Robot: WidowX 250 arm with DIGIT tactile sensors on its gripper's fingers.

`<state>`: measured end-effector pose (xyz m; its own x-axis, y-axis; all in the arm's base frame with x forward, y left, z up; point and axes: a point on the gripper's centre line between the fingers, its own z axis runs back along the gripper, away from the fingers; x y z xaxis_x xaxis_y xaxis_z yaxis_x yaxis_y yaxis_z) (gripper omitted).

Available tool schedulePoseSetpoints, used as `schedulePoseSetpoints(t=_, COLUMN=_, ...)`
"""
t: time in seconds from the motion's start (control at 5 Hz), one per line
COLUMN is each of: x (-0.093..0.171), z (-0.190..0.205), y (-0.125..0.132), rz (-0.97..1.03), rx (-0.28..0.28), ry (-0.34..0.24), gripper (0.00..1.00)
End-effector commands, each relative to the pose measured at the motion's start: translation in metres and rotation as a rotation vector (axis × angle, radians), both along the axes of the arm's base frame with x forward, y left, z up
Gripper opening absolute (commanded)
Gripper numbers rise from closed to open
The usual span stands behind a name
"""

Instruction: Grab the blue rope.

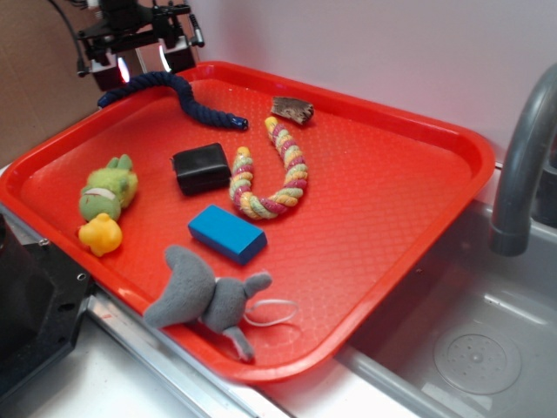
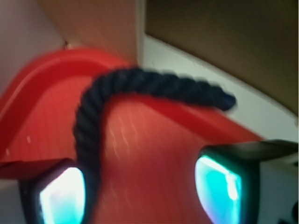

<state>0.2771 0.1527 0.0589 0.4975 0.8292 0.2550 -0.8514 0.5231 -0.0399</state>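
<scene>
A pebbled red tray (image 1: pixel 392 200) sits on the counter beside a steel sink (image 1: pixel 470 348), and at its eleven o'clock corner the twisted blue rope (image 1: pixel 187 96) (thick, wavy) lies under the released tool (image 1: pixel 144 63).

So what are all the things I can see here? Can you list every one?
blue rope: one, dark navy, far left corner of the tray, one end over the rim
multicoloured rope: one, yellow, pink and green, curled mid-tray
blue block: one, bright blue, front middle
black block: one, black, left of the multicoloured rope
brown piece: one, brown, near the far rim
green and yellow plush: one, left side
grey plush: one, front edge
tray: one, red
faucet: one, grey, right
sink: one, grey, lower right
gripper: one, black, open, above the blue rope
</scene>
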Motion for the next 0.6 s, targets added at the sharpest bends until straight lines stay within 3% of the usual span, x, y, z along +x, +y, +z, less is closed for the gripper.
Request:
schedulePoseSetpoints(t=0.0, x=0.015, z=-0.006, y=0.013, rz=-0.029, rx=0.047, ry=-0.036, gripper=1.00)
schedulePoseSetpoints(t=0.2, x=0.018, z=-0.024, y=0.011, rz=-0.082, rx=-0.033, ry=-0.055, gripper=0.91)
schedulePoseSetpoints(t=0.4, x=0.021, z=-0.024, y=0.009, rz=-0.100, rx=-0.063, ry=-0.035, gripper=0.00)
